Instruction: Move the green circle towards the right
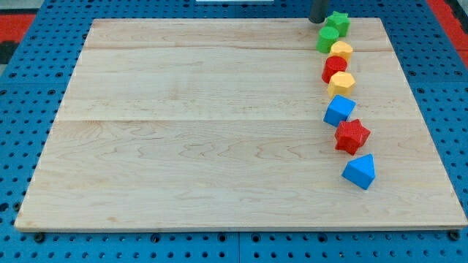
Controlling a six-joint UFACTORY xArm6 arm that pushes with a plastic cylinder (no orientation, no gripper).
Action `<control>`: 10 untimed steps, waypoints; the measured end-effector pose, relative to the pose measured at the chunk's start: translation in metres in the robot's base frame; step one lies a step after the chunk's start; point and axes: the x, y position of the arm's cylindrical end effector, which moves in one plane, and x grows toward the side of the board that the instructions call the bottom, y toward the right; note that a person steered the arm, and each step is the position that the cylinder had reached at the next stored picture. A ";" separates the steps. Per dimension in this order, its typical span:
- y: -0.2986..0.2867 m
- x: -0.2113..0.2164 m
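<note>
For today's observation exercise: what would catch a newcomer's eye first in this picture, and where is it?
A crooked line of small coloured blocks runs down the view's right side of the pale wooden board, from the green star and green circle at the top to the blue block at the bottom. My tip stands at the view's top edge, just left of the green star and above the green circle.

Only the lowest part of my rod shows, at the view's top edge: a short, dark grey, smooth cylinder, cut off by the frame above. My tip [319, 21] ends flat and blunt. No cables, screws or markings can be made out.
</note>
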 end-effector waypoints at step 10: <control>0.114 0.391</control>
